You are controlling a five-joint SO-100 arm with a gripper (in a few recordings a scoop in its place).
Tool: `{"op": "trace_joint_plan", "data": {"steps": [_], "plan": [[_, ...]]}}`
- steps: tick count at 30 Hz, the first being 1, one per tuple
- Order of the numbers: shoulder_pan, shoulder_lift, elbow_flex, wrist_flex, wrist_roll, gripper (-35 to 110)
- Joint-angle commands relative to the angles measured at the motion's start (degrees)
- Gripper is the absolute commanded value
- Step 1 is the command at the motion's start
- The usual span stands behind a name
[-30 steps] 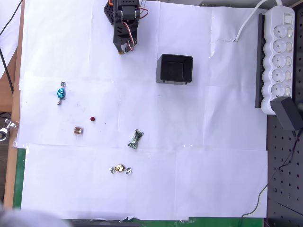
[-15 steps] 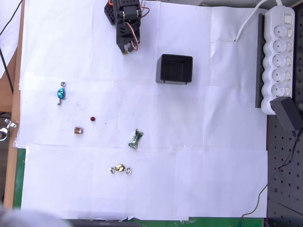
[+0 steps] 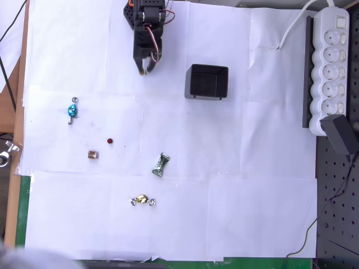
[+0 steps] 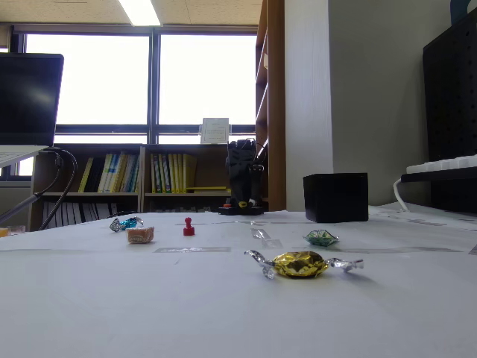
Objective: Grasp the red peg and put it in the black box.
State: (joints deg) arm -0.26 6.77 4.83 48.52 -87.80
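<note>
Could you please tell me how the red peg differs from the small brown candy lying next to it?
The red peg stands upright and is taller than wide in the fixed view; the brown candy lies low and blocky. From overhead the peg is a tiny round dark red dot, while the candy is a larger brown-gold square. Both rest on the white paper, untouched, far from the gripper.

Open paper lying around the red peg (image 3: 110, 141)
The brown candy (image 3: 93, 154) is sitting nearest; the blue candy (image 3: 72, 110) and green candy (image 3: 161, 165) are lying farther off, and the black box (image 3: 207, 82) is standing well apart.
</note>
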Motion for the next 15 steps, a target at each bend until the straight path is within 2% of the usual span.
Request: {"op": "trace_joint_plan", "data": {"steps": [1,5,8,15], "plan": [[-0.26,8.26,8.35,-6.68,0.97,0],[-0.18,16.44,16.88,-8.53,-1.49,0],[0.62,23.99,21.01,-16.79,-1.23,0],[6.06,40.61,23.12,-56.43,-3.60,0]]}}
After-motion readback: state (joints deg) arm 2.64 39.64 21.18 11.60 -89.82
